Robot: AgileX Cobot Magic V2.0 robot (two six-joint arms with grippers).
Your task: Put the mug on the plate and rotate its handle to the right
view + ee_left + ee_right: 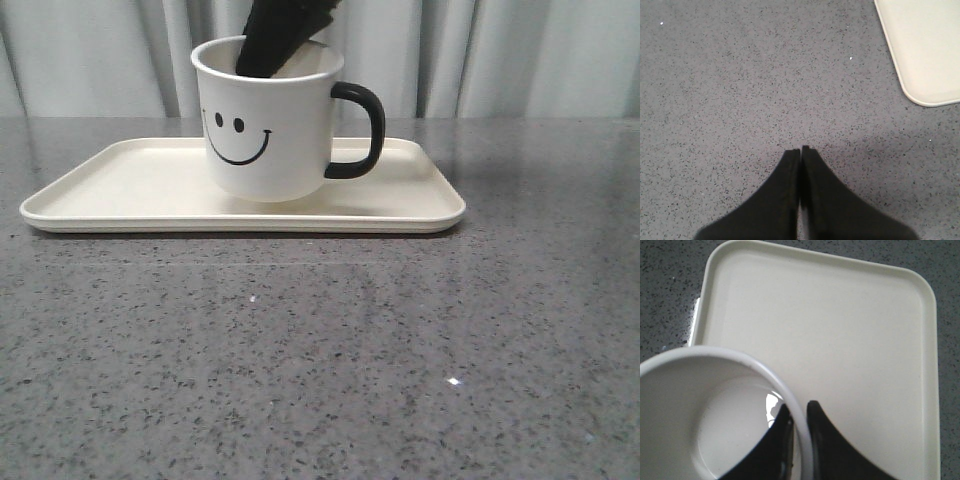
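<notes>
Right gripper (799,427) jaws pinching the mug (268,125) rim, mug just above the plate (120,190); left gripper (801,152) jaws pressed together.

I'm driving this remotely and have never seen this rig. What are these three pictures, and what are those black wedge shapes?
It is a two-armed robot at a speckled grey table. The front view looks forward over the table; each other picture comes from a camera on one arm's wrist. The black wedges are the jaws. The right gripper pinches the rim of the white smiley mug, one finger inside, one outside. The mug is held just above the cream plate, its black handle pointing right. The left gripper is closed, holds nothing, and is above bare table beside a corner of the plate.
</notes>
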